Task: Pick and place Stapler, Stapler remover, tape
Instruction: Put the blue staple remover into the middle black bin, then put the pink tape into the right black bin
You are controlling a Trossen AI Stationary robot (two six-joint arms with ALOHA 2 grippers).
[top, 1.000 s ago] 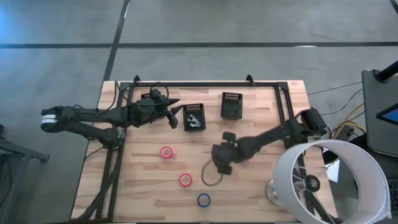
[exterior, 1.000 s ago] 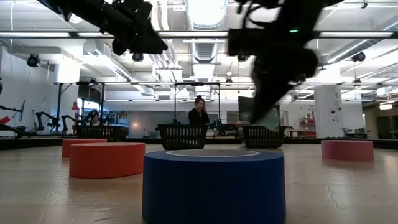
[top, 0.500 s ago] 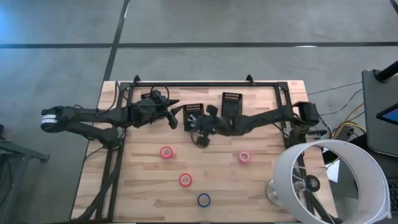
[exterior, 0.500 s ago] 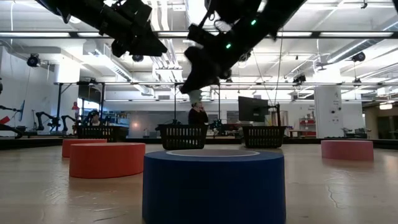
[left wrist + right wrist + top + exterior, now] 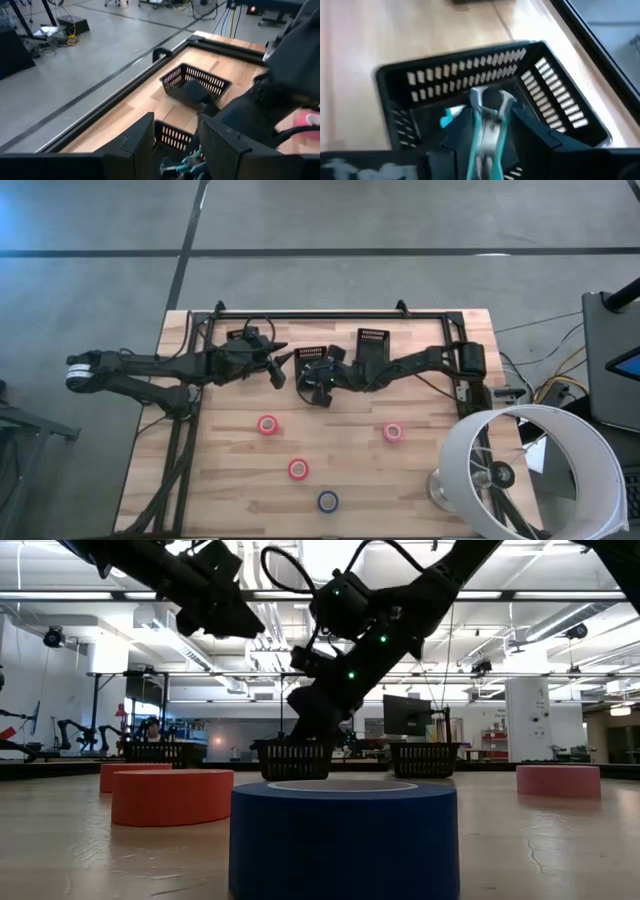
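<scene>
**Q:** Placement step — what does doing it well call for?

**A:** Judged from the scene, the right gripper (image 5: 316,383) hangs over the near black slotted plastic basket (image 5: 300,356), its dark fingers (image 5: 530,131) closed on a teal-and-chrome staple remover (image 5: 486,116). A good release would centre the tool over the basket floor, lower it below the rim, then open the fingers, so it neither bounces out nor catches the slotted wall. The basket looks light; a sideways nudge on leaving could shift it.

**Q:** And the other arm?

**A:** The left gripper (image 5: 277,364) waits just beside the same basket, on its left side in the high view. Its fingers (image 5: 131,142) stand apart and hold nothing. Because the two grippers are close, the right arm would do best to lift straight up when it leaves.

**Q:** What do the containers hold?

**A:** The near basket shows something teal and pale beneath the right gripper; whether more than the remover lies there cannot be told. The second black slotted basket (image 5: 372,348), to its right along the table's far edge, is empty.

**Q:** Where is the tape?

**A:** Four small rolls lie on the pale wooden table (image 5: 430,380), well apart: two red (image 5: 267,425) (image 5: 298,469), one pink (image 5: 392,432), one dark blue (image 5: 327,501). None is in a basket yet.
</scene>
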